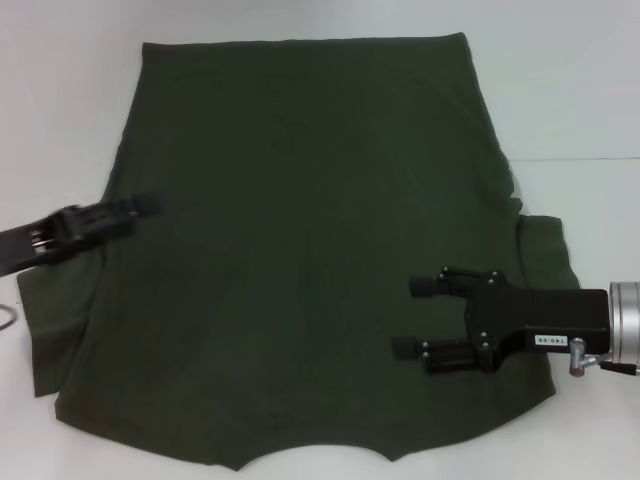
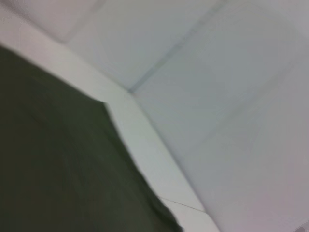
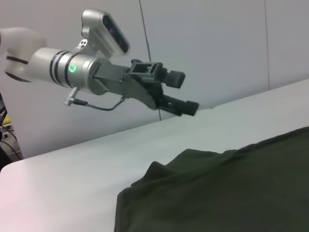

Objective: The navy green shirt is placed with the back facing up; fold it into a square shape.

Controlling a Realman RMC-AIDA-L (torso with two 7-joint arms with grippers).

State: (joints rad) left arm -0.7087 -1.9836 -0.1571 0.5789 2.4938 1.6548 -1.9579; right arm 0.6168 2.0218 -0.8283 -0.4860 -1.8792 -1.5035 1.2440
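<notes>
A: Starting with the head view, where is the shirt (image 1: 300,250)?

B: It lies flat on the white worktop (image 1: 580,90), covering most of it, with its straight hem toward the far edge and the collar notch at the near edge. Both sleeves still stick out at the sides. The left gripper (image 1: 140,207) hangs over the shirt's left edge; its jaws stand open. The right gripper (image 1: 410,317) hovers over the right half with its two fingers spread and nothing between them.

A: And the left wrist view?

B: Only a corner of the shirt (image 2: 58,159) against the worktop (image 2: 159,174). No fingers show.

A: The right wrist view?

B: The left gripper (image 3: 186,94) hangs in the air above the worktop (image 3: 72,183), apart from the cloth, and the shirt (image 3: 217,193) shows a rumpled folded edge near it.

A: So how should this step go?

B: I judge that a fold is due next. Each gripper should pinch both layers at a matching corner, lift evenly, and lay the edge down square.
</notes>
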